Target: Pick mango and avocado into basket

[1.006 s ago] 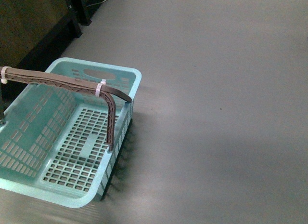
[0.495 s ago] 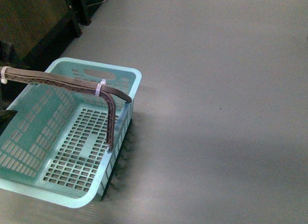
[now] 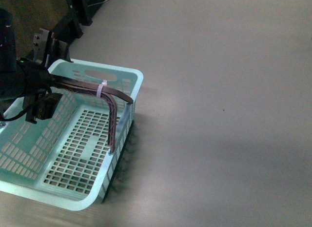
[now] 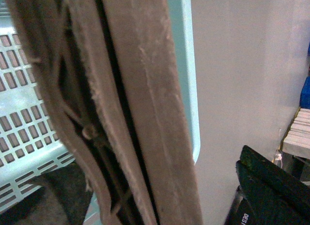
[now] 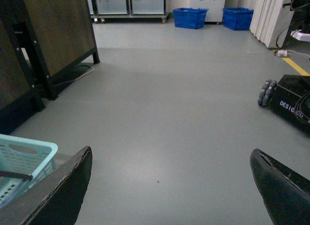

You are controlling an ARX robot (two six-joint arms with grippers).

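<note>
Well, the left gripper [image 3: 43,85] sits at the brown handle [image 3: 113,122] of the pale turquoise slotted basket [image 3: 73,200] (grip unclear). Right gripper [image 5: 169,186] gapes empty.

We see the brown handle [image 4: 140,104] up close, scuffed and ribbed, running from top to bottom of the view. Behind it are the slotted wall and rim of the turquoise basket [image 4: 29,133], then the grey floor [image 4: 237,65]. A black shape [image 4: 276,186] sits in one corner; we cannot tell what it is.
</note>
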